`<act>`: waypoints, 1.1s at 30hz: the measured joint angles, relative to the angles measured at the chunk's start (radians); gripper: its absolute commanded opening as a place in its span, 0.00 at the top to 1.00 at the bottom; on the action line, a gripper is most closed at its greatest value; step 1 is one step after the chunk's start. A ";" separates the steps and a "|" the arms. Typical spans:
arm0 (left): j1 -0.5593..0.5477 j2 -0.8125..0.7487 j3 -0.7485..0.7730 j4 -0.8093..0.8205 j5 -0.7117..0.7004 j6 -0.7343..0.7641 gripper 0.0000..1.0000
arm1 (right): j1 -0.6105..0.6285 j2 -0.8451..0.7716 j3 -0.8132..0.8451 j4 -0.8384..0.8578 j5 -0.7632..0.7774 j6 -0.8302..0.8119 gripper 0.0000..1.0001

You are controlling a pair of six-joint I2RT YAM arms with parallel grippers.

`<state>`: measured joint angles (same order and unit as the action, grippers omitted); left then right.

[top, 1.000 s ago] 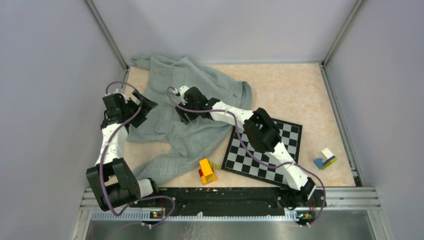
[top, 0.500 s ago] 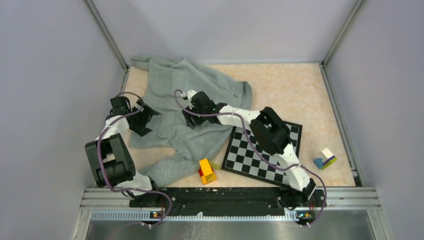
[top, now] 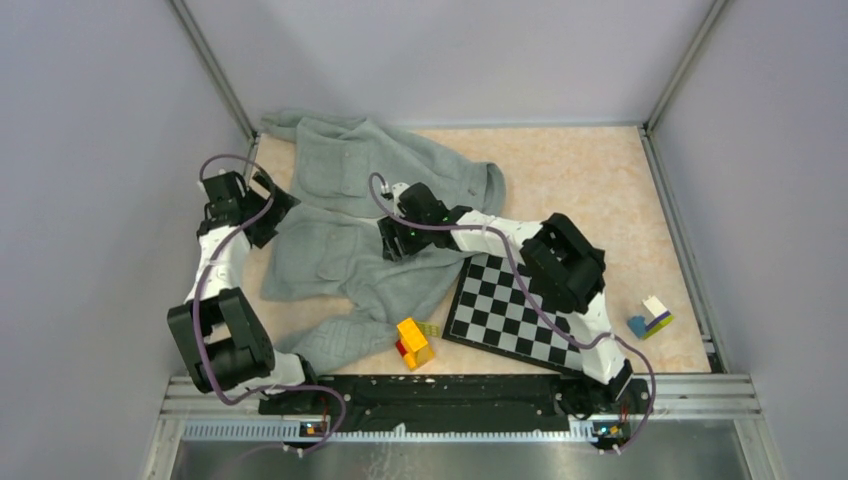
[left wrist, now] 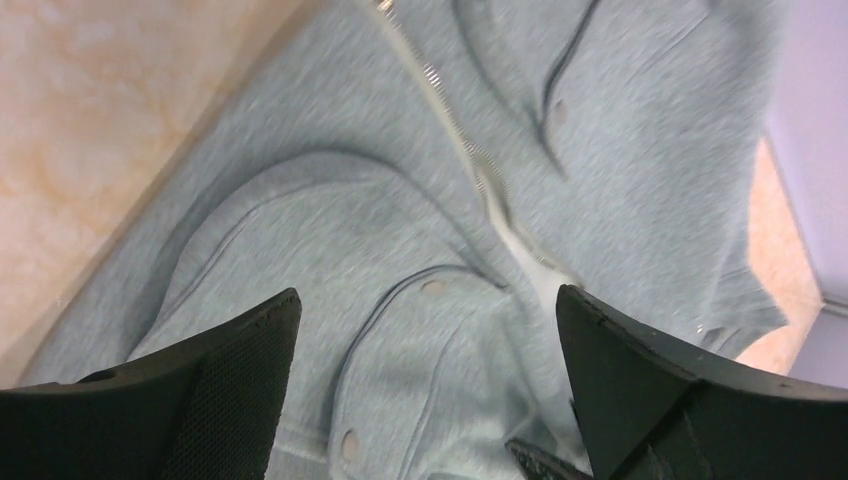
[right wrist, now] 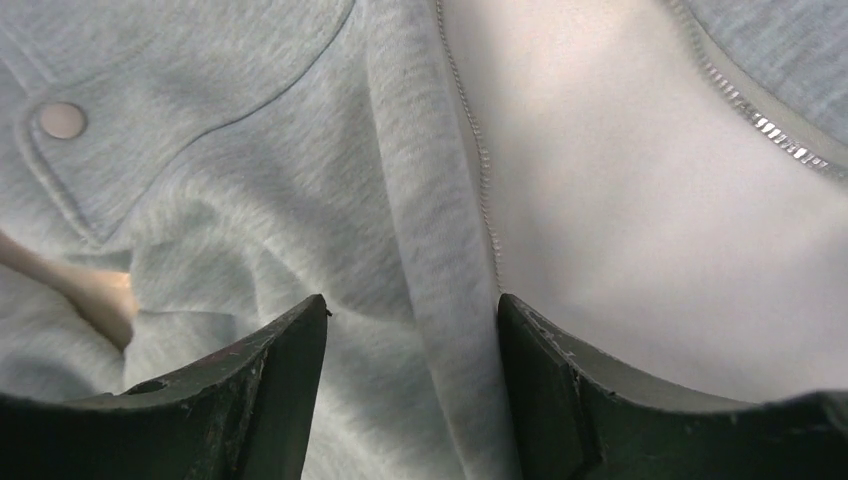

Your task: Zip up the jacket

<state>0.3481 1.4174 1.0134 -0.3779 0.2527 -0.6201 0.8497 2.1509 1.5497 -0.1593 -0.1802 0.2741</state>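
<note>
The light grey jacket (top: 350, 210) lies rumpled and unzipped on the left half of the table. My left gripper (top: 262, 205) hovers over its left edge, wide open. In the left wrist view, the left gripper (left wrist: 425, 293) has only fleece and a stretch of zipper teeth (left wrist: 450, 120) below it. My right gripper (top: 395, 238) is down on the jacket's middle. In the right wrist view, the right gripper (right wrist: 411, 300) stands open astride the front edge. One row of zipper teeth (right wrist: 478, 150) runs to the right finger (right wrist: 560, 380); the other row (right wrist: 760, 120) lies apart, with pale lining between.
A black-and-white chessboard (top: 525, 300) lies right of the jacket, under the right arm. A yellow and red block (top: 412, 342) sits at the jacket's lower hem. A small blue, white and yellow block stack (top: 650, 318) stands near the right rail. Walls close three sides.
The left gripper swung back toward the left wall, and the jacket's left side now lies flatter. The right gripper slid slightly right and its jaws narrowed.
</note>
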 measured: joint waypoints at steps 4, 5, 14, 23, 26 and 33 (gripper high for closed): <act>0.000 -0.003 0.000 0.089 0.015 -0.045 0.03 | -0.022 -0.031 -0.003 0.001 -0.029 0.045 0.37; 0.000 0.009 0.000 0.122 0.030 -0.064 0.05 | -0.030 -0.033 0.003 0.001 -0.036 0.057 0.37; -0.010 0.345 0.233 0.227 0.112 -0.090 0.11 | -0.122 -0.029 0.113 0.002 -0.102 0.134 0.37; -0.018 0.621 0.560 0.125 0.020 0.094 0.20 | -0.139 0.017 0.222 -0.008 -0.111 0.121 0.37; -0.022 0.751 0.724 0.036 0.032 0.157 0.28 | -0.139 0.047 0.256 -0.013 -0.111 0.111 0.37; -0.031 0.874 0.817 -0.070 0.071 0.251 0.45 | -0.139 0.066 0.266 -0.033 -0.115 0.102 0.37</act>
<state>0.3176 2.2913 1.8305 -0.4480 0.3233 -0.3691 0.7105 2.2173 1.8160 -0.1921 -0.2951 0.3763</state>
